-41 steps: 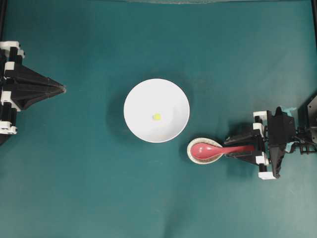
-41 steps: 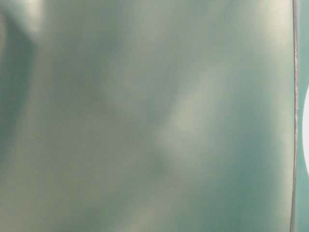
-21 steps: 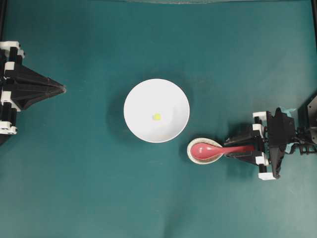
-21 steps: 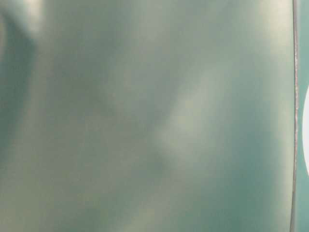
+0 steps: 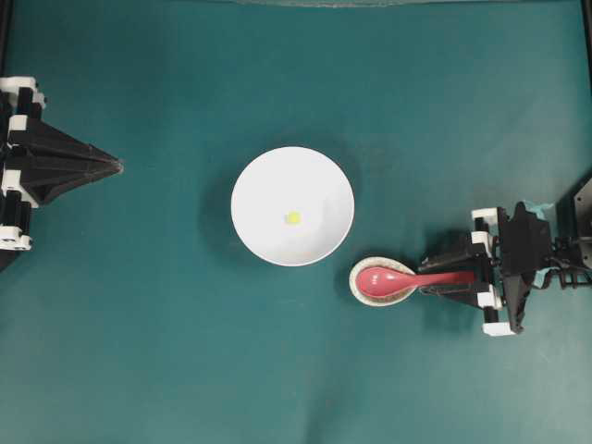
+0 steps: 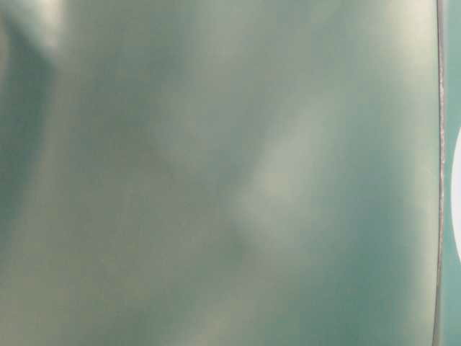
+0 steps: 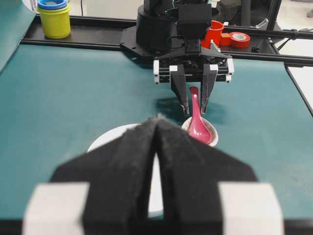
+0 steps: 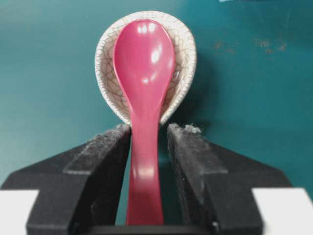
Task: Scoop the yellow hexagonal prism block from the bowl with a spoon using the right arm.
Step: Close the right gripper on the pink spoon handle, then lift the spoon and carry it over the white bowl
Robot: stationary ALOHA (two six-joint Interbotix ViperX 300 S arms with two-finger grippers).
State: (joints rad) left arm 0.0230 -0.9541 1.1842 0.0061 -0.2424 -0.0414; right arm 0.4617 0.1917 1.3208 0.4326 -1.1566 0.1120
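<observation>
The tiny yellow hexagonal prism block (image 5: 292, 217) lies in the middle of the large white bowl (image 5: 268, 185) at the table's centre. To the bowl's lower right, the pink-red spoon (image 5: 384, 280) rests with its head in a small crackled white dish (image 5: 355, 289) and its handle pointing right. My right gripper (image 5: 430, 278) is open and straddles that handle. In the right wrist view the spoon (image 8: 144, 58) runs between the fingers (image 8: 105, 147), with a dark gap on the right side. My left gripper (image 5: 118, 166) is shut and holds nothing, far left of the bowl.
In the left wrist view, stacked yellow and blue cups (image 7: 54, 17), a red cup (image 7: 215, 32) and a red tape roll (image 7: 239, 38) stand beyond the table's far edge, on either side of the right arm's base. The table-level view is a blurred green surface.
</observation>
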